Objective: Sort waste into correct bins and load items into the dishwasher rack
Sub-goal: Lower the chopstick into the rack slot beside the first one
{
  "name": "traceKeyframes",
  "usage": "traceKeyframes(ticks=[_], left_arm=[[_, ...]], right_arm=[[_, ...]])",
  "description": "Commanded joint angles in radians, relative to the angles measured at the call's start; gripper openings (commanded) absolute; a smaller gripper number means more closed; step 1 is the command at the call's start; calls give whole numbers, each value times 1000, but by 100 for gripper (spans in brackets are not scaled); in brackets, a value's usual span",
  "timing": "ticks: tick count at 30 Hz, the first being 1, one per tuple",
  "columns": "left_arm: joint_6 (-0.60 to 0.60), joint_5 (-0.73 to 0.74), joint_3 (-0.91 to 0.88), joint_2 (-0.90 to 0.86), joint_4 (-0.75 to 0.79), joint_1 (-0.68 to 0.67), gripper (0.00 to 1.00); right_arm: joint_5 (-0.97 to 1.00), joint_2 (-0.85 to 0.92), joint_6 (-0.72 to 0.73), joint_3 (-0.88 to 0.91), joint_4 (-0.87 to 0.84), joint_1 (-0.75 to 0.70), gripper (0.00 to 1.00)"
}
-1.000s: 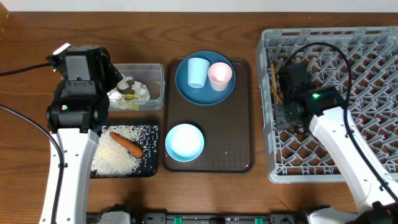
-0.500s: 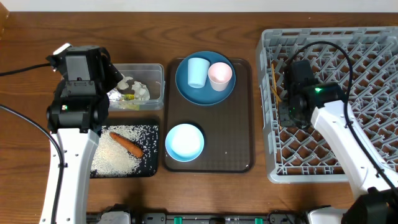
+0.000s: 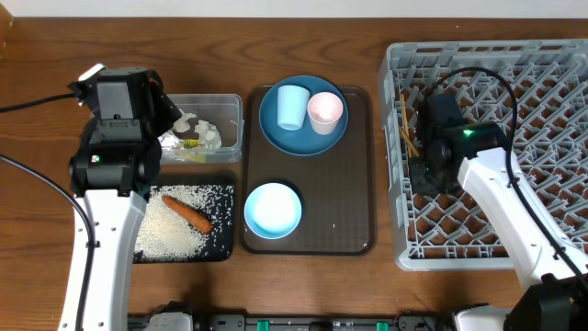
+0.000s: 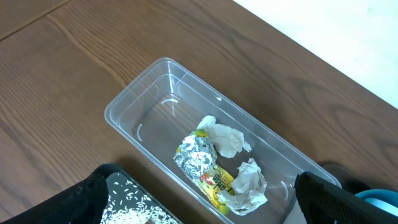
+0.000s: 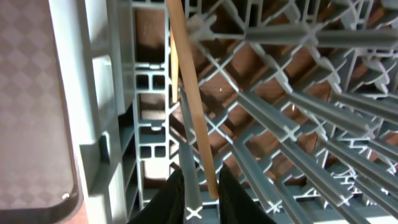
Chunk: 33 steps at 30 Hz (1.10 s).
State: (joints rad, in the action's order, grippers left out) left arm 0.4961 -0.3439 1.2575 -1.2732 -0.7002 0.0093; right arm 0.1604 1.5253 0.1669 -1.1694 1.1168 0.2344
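The grey dishwasher rack (image 3: 551, 55) fills the right side. Thin wooden chopsticks (image 3: 405, 119) lie along its left edge. My right gripper (image 3: 418, 158) reaches down into the rack there. In the right wrist view its jaws (image 5: 202, 186) stand narrow around the near end of a chopstick (image 5: 189, 93) and a rack rib. My left gripper (image 4: 200, 202) hangs wide open and empty above the clear tub (image 4: 143, 93), which holds crumpled paper (image 4: 227, 140) and the wrapper (image 4: 199, 158). The black tray (image 3: 220, 248) carries rice (image 3: 175, 230) and the carrot (image 3: 188, 213).
A brown serving tray (image 3: 354, 221) in the middle holds the blue plate (image 3: 303, 138) with a light blue cup (image 3: 292, 106) and a pink cup (image 3: 324, 112) on it, and the light blue bowl (image 3: 272, 209) in front.
My right gripper has shifted slightly in the rack's left part and its jaws have narrowed. The left arm has not moved.
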Motion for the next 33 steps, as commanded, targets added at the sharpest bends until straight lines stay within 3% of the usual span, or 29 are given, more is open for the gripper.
traceKeyframes(ticks=[1,9,16,33], left_arm=[[-13,-16,18,2,-3,3,98],[-13,-16,18,1,-3,3,98],[-13,-16,18,2,-3,3,98],[-13,-16,18,2,-3,3,98]], right_arm=[[-4,3,-8,5,6,-9,18],[-3,3,-8,5,-10,-9,12],[-3,3,-9,6,-29,-9,20],[-4,3,-34,50,-115,-9,16]])
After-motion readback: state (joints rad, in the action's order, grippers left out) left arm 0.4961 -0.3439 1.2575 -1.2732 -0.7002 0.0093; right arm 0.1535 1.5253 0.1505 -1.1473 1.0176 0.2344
